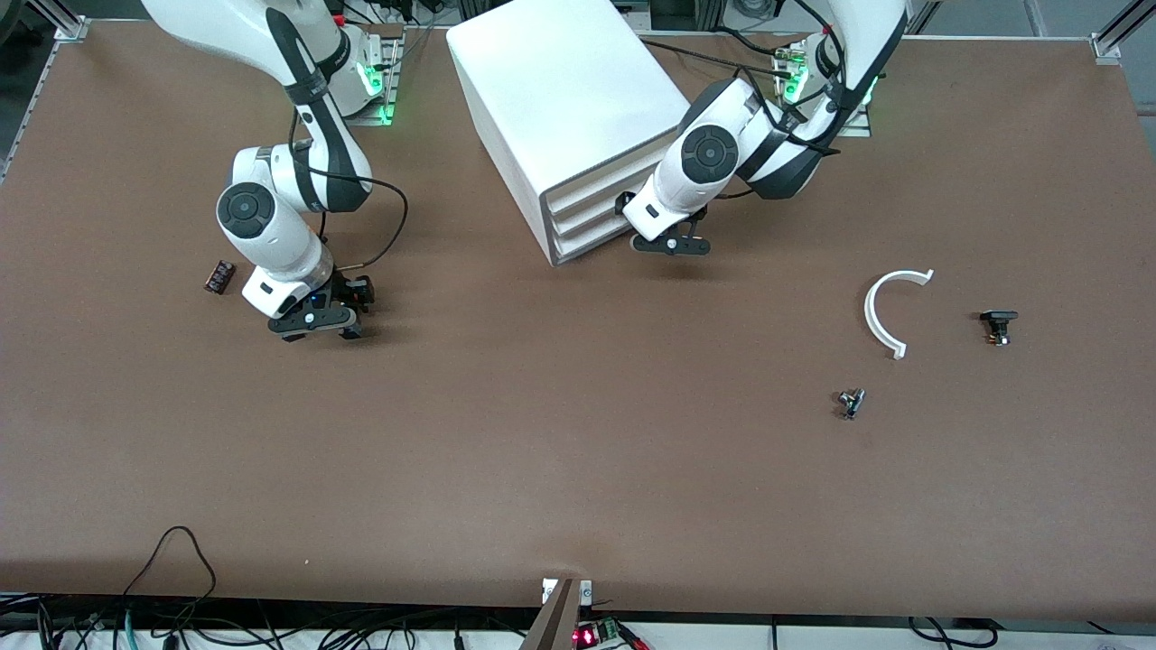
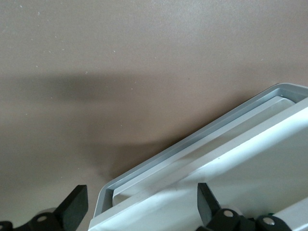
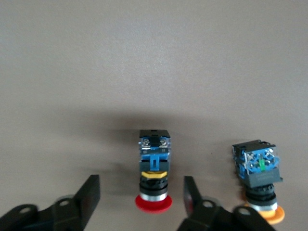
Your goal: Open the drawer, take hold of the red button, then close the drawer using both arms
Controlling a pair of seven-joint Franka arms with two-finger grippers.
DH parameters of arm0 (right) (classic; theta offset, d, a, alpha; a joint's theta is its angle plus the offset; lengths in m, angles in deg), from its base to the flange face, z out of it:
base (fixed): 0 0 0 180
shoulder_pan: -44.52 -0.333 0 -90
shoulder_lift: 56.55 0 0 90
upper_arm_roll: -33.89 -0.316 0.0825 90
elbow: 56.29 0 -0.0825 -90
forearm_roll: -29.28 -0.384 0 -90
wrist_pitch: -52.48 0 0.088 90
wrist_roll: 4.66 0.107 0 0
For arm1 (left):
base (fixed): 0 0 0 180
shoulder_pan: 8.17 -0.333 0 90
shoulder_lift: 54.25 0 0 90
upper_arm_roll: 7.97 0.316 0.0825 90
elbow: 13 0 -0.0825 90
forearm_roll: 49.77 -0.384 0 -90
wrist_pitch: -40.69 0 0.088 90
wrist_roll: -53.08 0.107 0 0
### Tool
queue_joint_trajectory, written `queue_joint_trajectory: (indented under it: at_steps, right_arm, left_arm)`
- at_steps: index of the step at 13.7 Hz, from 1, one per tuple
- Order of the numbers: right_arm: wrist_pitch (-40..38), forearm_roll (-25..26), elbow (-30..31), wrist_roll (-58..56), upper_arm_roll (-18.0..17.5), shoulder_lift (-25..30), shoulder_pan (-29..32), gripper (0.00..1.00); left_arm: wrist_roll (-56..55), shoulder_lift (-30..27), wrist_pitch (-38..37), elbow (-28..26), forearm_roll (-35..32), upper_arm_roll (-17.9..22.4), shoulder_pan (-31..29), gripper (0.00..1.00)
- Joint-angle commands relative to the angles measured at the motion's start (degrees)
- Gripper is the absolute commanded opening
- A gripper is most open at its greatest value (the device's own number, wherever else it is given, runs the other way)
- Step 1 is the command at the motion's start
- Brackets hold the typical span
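Observation:
The white cabinet point(image 1: 569, 90) stands at the table's back middle, and its three drawer fronts point(image 1: 587, 219) look flush. My left gripper point(image 1: 670, 246) is open at the front's end toward the left arm. In the left wrist view its fingers point(image 2: 77, 202) straddle a white, grey-rimmed drawer corner point(image 2: 192, 154); I cannot tell which drawer. My right gripper point(image 1: 318, 332) is open, low over the table toward the right arm's end. In the right wrist view point(image 3: 141, 182) the red-capped button point(image 3: 154, 168) lies on its side between the fingers, untouched. The hand hides it in the front view.
An orange-capped button point(image 3: 257, 173) lies beside the red one. A small dark block point(image 1: 219, 275) lies near the right gripper. Toward the left arm's end lie a white curved strip point(image 1: 880, 311), a small black part point(image 1: 998, 323) and a small metal part point(image 1: 851, 402).

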Motion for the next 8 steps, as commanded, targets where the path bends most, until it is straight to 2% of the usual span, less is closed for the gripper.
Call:
queue_joint_trajectory:
  at_steps: [1, 2, 5, 8]
  right_arm:
    - [-13.2, 0.7, -6.19, 2.62, -0.62, 4.81, 0.54, 1.0]
    - [-19.35, 0.61, -10.31, 2.62, -0.53, 5.43, 0.54, 1.0]
    - [-40.35, 0.44, -27.08, 3.23, -0.27, 4.91, 1.33, 1.0]
    - [-52.34, 0.44, -37.66, 7.62, -0.27, 3.85, 1.94, 1.0]
  left_arm:
    - [0.67, -1.99, 0.65, -0.88, 1.33, -0.35, -0.9, 1.0]
    - [0.67, -2.6, 0.66, -0.09, 0.81, 0.08, -1.77, 1.0]
    - [0.76, -6.99, 0.66, 2.63, 0.54, 2.27, -9.4, 1.0]
    - [2.68, -11.73, -0.48, 5.89, 0.45, 7.45, -14.34, 1.0]
